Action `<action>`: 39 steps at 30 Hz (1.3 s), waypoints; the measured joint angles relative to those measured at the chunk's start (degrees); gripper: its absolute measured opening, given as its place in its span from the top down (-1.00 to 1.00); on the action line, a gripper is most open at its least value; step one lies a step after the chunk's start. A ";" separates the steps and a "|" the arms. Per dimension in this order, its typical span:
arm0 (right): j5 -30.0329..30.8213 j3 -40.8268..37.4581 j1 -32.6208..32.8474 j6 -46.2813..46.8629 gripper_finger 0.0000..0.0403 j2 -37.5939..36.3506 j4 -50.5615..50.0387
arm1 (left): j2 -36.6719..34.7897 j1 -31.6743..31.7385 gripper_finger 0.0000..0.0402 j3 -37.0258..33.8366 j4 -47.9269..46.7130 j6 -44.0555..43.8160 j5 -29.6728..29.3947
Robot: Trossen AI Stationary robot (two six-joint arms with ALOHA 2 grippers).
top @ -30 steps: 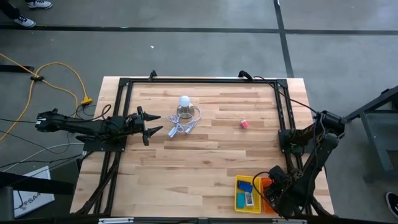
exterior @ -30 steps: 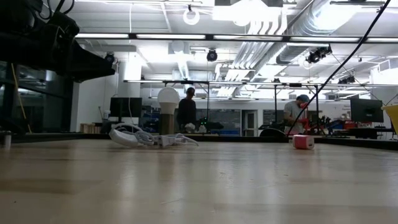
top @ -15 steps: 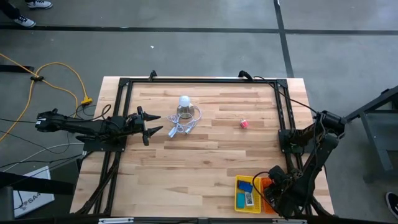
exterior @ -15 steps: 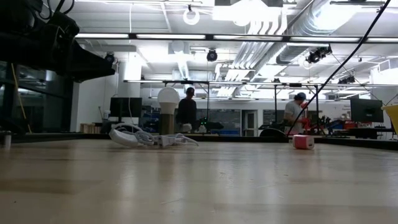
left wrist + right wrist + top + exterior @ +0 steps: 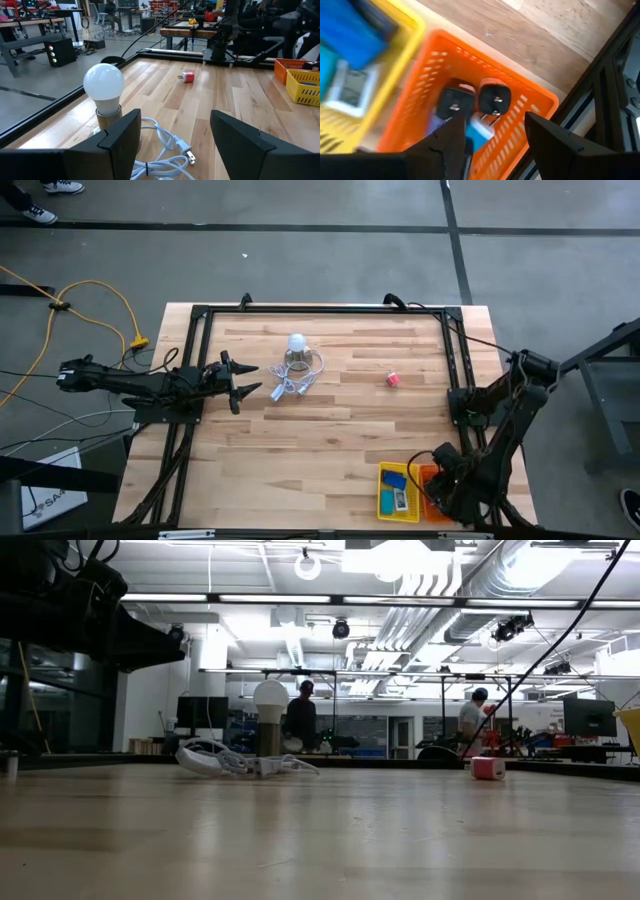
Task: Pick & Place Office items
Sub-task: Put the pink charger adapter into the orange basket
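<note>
Pink cube [image 5: 393, 379] alone mid-bench [image 5: 330, 450], well apart from bulb and cord [image 5: 296, 372]. Looks light, stiff, small; best pinched across flat sides. Left pincer [image 5: 243, 380] spread near cord. Right pincer [image 5: 490, 145] spread over orange tray [image 5: 530, 107] with black plugs [image 5: 472, 102].

A small pink cube [image 5: 393, 379] lies alone on bare wood, well ahead of the left gripper [image 5: 243, 381] and far from the right gripper [image 5: 437, 477]; its pale face [image 5: 182, 77] turns toward the left gripper. Directly beneath the right gripper, two black plug-like pieces [image 5: 472, 101] lie side by side in the orange tray [image 5: 530, 95], resting on a light-blue piece [image 5: 479, 131]. Just beside it, the yellow tray [image 5: 384, 500] holds a blue block [image 5: 394, 480] and a small blue-white piece [image 5: 395, 501].
</note>
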 joint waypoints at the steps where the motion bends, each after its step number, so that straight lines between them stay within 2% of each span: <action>1: 0.10 0.00 -0.34 0.00 0.06 -1.30 -0.05 | 0.00 -0.01 -0.15 0.00 0.00 0.00 -0.01; 3: 1.66 0.00 -0.97 0.00 0.06 -4.47 -0.54 | 0.00 0.00 -0.15 0.00 0.00 0.00 -0.01; 7: 8.49 0.04 -2.96 -1.03 0.06 -10.41 -2.87 | 0.00 0.01 -0.15 0.00 0.00 0.00 -0.01; 11: 11.98 0.04 -7.15 -7.60 0.06 -11.91 -7.35 | 0.00 0.02 -0.15 0.00 0.00 0.00 0.02; 17: 12.67 -0.53 -16.63 -15.73 0.06 -11.44 -9.89 | 0.01 0.00 -0.15 0.00 0.00 0.00 0.00; 19: 13.53 -1.14 -20.66 -19.47 0.06 -11.44 -8.60 | 0.02 0.00 -0.15 0.00 0.00 0.00 0.01; 32: 9.86 -8.21 -50.13 -49.92 0.06 -11.53 4.06 | 0.01 0.02 -0.15 0.00 0.00 0.00 0.00; 39: 9.49 -9.40 -61.80 -62.61 0.06 -11.62 6.67 | 0.00 -0.01 -0.15 0.00 0.00 0.00 0.01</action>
